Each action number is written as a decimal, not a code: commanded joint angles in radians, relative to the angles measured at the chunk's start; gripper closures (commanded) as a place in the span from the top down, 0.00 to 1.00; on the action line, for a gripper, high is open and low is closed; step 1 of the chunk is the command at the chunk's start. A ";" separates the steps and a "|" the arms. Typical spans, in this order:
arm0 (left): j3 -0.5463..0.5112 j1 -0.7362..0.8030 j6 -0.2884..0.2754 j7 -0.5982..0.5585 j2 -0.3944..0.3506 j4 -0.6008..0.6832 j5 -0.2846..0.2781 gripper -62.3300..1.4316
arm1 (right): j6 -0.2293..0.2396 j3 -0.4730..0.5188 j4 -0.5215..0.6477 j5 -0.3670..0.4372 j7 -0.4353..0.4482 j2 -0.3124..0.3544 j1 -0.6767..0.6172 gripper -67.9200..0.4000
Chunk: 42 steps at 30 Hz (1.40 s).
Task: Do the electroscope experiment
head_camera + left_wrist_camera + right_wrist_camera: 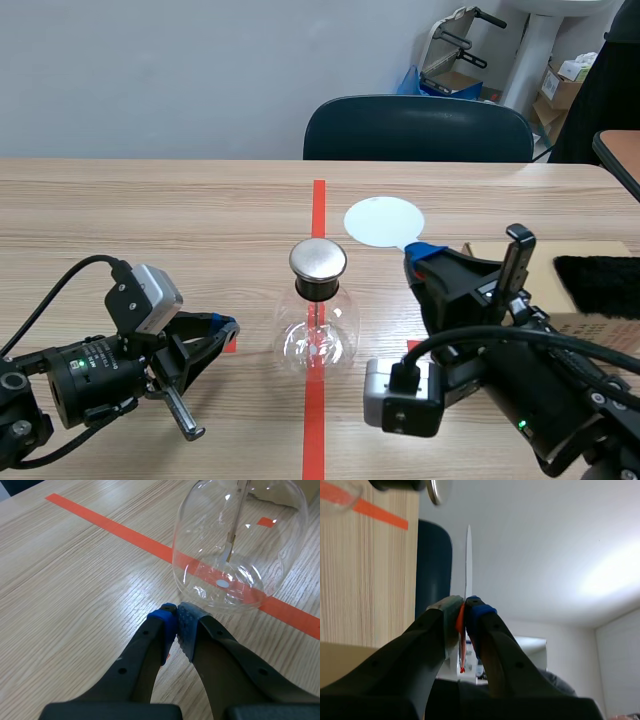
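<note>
**Item 1: electroscope** (318, 320). You have a clear round glass flask standing upright at the middle of the bench (150, 220), on the orange-red tape line (315, 420). It has a black collar at the neck and a domed metal cap (318, 259) on top. A thin rod (232, 530) hangs down inside the glass.

**Item 2: white disc** (384, 221). It is round, thin and plain, and appears as a bare edge from your right wrist camera. It is pinched between the fingers of your right gripper (420, 252), with an orange piece showing at the grip. The disc sits beyond and to the right of the cap, apart from it.

**Item 3: left gripper** (225, 325). It is low on the bench just beside the flask. Its fingers are pressed together on nothing, with the tips close to the glass wall.

**Surface.** The bench is light wood grain. On the right side lie a cardboard box (590, 250) and a black furry cloth (600, 285).

**Room.** A dark chair (418, 128) stands at the far edge of the bench, before a pale wall (150, 70). Boxes are stacked in the far right corner.
</note>
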 commanded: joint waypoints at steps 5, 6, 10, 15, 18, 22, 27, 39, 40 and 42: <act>-0.009 -0.001 0.002 -0.017 -0.004 0.014 -0.006 0.07 | -0.011 0.004 0.008 0.006 -0.168 0.002 0.011 0.02; -0.009 -0.001 0.002 -0.017 -0.003 0.014 -0.006 0.07 | -0.011 0.004 0.008 0.006 -0.195 0.002 0.011 0.02; -0.009 -0.001 0.002 -0.017 -0.003 0.014 -0.006 0.07 | -0.011 0.004 0.008 0.006 -0.293 0.002 0.011 0.02; -0.009 -0.001 0.002 -0.013 -0.003 0.014 -0.005 0.07 | -0.011 0.004 0.008 0.006 -0.399 0.002 0.011 0.02; -0.009 -0.001 0.002 -0.013 -0.004 0.014 -0.005 0.07 | -0.011 0.004 0.008 0.010 -0.449 0.002 0.011 0.02; -0.009 -0.001 0.002 -0.009 -0.004 0.014 -0.006 0.07 | -0.011 0.004 0.008 0.010 -0.508 0.002 0.011 0.02; -0.009 -0.001 0.002 -0.010 -0.003 0.014 -0.006 0.07 | -0.011 0.004 0.008 0.010 -0.537 0.002 0.011 0.02; -0.009 -0.001 0.002 -0.010 -0.003 0.014 -0.006 0.07 | -0.011 0.003 0.008 0.009 -0.536 0.002 0.011 0.02; -0.009 -0.001 0.002 -0.010 -0.003 0.014 -0.006 0.07 | -0.011 0.003 0.008 0.009 -0.536 0.002 0.011 0.02; -0.009 -0.001 0.002 -0.010 -0.003 0.014 -0.006 0.07 | -0.011 0.003 0.008 0.009 -0.536 0.002 0.011 0.02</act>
